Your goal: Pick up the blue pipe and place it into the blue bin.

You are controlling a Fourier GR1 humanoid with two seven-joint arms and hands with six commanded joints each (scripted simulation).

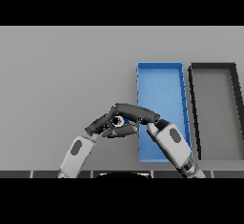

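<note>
Blue pipe (122,121) sits pinched in curled right hand (129,113) fingers (125,130), left of blue bin (160,66); left hand (97,124) alongside, its grip unclear.

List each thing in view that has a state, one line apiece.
blue pipe: mostly hidden between both hands, left of the bin
blue bin: holds nothing visible
dark bin: holds nothing visible
right hand: fingers curled over the pipe
left hand: against the pipe, grip unclear

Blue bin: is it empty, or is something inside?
Empty as far as shows: the blue bin has a bare blue floor. The right hand and arm cover its lower part.
</note>
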